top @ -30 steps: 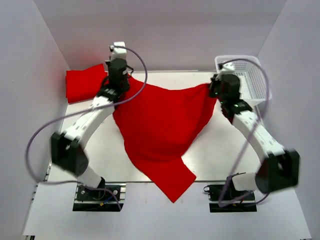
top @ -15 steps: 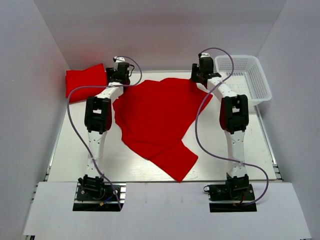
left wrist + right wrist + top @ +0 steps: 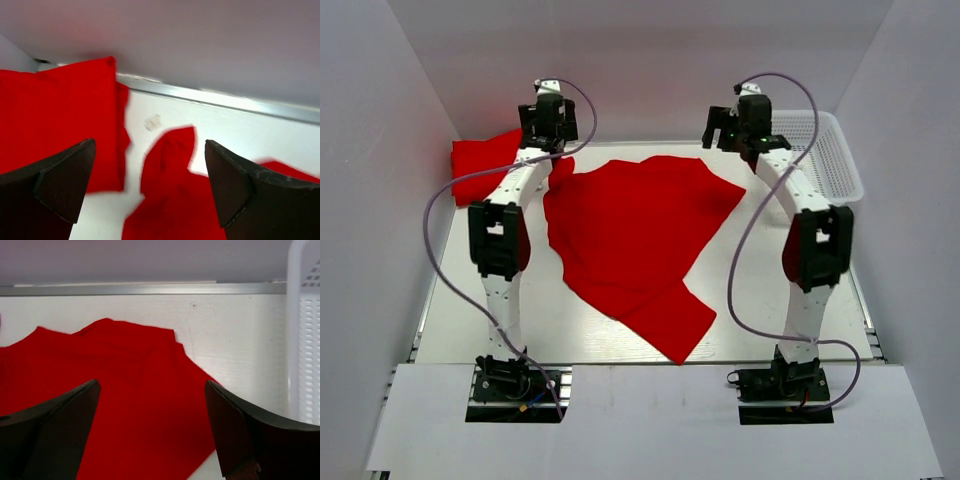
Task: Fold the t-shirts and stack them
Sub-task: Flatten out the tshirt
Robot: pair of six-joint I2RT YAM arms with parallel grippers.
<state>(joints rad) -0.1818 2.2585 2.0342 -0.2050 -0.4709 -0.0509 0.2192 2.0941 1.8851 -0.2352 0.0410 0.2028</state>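
Note:
One red t-shirt (image 3: 632, 235) lies spread and loosely rumpled across the middle of the table, with a flap reaching toward the front edge. A second t-shirt (image 3: 482, 166), folded, rests at the back left corner. My left gripper (image 3: 548, 128) hangs open above the spread shirt's back left corner (image 3: 170, 195), beside the folded shirt (image 3: 55, 115), with nothing between its fingers (image 3: 62, 182). My right gripper (image 3: 738, 128) is open above the spread shirt's back right corner (image 3: 135, 405), its fingers (image 3: 235, 435) apart and empty.
A white plastic mesh basket (image 3: 830, 150) stands at the back right, its wall (image 3: 305, 345) close to the right gripper. White walls enclose the table on three sides, and a metal rail (image 3: 225, 100) runs along the back edge.
Both grippers have opened and let go of the t-shirt, which dropped from hanging stretched between them to lying on the table. Both arms have come down at the back.

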